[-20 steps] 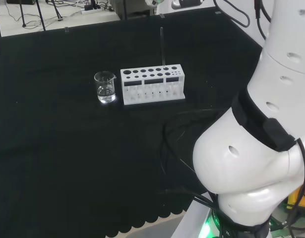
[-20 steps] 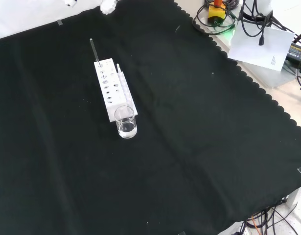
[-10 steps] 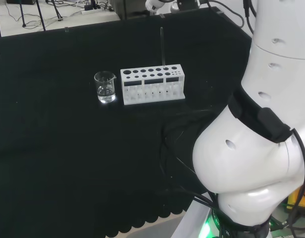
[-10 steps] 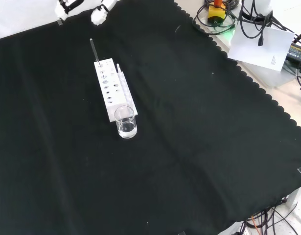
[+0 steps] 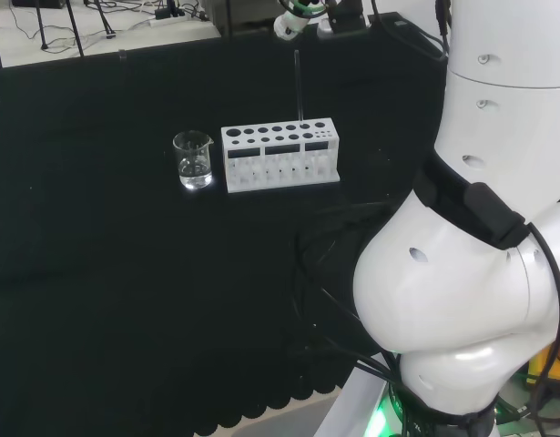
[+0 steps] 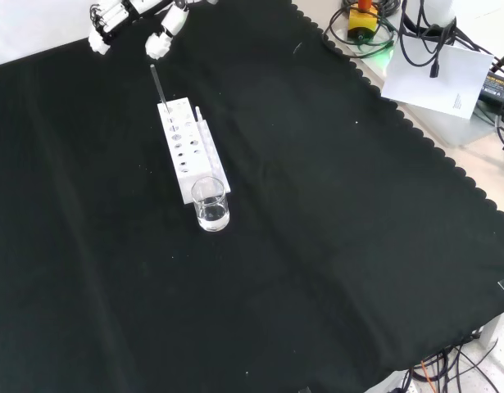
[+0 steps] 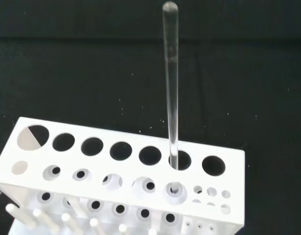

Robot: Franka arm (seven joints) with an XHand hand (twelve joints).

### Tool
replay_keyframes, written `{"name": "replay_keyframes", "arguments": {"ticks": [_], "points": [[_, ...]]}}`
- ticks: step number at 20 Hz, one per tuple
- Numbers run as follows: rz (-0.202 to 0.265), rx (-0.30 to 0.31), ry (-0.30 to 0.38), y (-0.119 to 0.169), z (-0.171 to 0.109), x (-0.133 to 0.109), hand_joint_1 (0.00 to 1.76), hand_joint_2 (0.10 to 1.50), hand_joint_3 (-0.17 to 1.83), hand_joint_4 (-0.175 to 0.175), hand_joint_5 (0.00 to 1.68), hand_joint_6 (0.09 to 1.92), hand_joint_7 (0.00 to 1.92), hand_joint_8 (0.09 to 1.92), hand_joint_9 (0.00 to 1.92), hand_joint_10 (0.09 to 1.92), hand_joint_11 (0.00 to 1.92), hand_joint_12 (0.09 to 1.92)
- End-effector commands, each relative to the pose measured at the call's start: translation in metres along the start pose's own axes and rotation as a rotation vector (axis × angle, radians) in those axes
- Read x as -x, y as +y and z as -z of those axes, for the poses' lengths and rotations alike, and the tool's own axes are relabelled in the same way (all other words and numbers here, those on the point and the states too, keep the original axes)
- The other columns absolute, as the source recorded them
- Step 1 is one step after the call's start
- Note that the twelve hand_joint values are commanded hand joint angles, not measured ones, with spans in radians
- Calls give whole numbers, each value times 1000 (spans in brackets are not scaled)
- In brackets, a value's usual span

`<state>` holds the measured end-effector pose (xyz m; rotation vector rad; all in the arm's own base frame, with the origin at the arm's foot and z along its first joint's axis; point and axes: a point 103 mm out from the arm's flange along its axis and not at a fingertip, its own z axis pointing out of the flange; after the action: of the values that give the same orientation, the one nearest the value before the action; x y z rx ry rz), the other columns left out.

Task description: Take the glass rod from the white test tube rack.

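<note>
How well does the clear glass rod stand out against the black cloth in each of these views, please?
Wrist view: the glass rod is close and bright, with highlights along it. Head view: a thin pale line above the white rack. Front view: a faint grey stroke near the hand.

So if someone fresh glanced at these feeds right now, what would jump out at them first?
Probably the glass rod, standing upright in a hole near one end of the white test tube rack and rising well above it. In the front view the hand hovers just beyond the rod's top, fingers relaxed, touching nothing. A small beaker with some clear liquid stands at the rack's near end in that view.
</note>
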<state>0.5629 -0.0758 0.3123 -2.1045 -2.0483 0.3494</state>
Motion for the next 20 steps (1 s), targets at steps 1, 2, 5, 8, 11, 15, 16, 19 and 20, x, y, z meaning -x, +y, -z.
{"name": "replay_keyframes", "arguments": {"ticks": [1, 2, 5, 8, 11, 15, 16, 19, 20], "points": [[8, -13, 9, -7, -11, 1, 596, 1277, -175, -172, 35, 87, 0, 849, 49, 940, 0, 1246], [9, -15, 12, -9, -13, 0, 595, 1277, -175, -172, 36, 87, 1, 864, 57, 943, 0, 1252], [24, -15, 24, -11, -20, -5, 593, 1279, -175, -173, 39, 87, 21, 899, 91, 952, 0, 1287], [25, -32, 25, -12, -29, -8, 591, 1281, -175, -175, 49, 87, 50, 924, 130, 957, 0, 1336], [26, -43, 38, -10, -38, -5, 588, 1283, -175, -175, 62, 87, 76, 938, 163, 961, 0, 1375], [19, -57, 60, -6, -51, 4, 585, 1287, -175, -175, 81, 87, 133, 958, 213, 966, 5, 1416], [19, -60, 63, -5, -54, 5, 586, 1287, -175, -175, 86, 87, 159, 963, 241, 964, 26, 1416], [22, -66, 68, -3, -60, 8, 589, 1290, -175, -175, 114, 87, 257, 975, 343, 954, 122, 1405], [23, -67, 69, -2, -61, 8, 591, 1291, -175, -175, 129, 87, 296, 980, 380, 952, 158, 1401]]}}
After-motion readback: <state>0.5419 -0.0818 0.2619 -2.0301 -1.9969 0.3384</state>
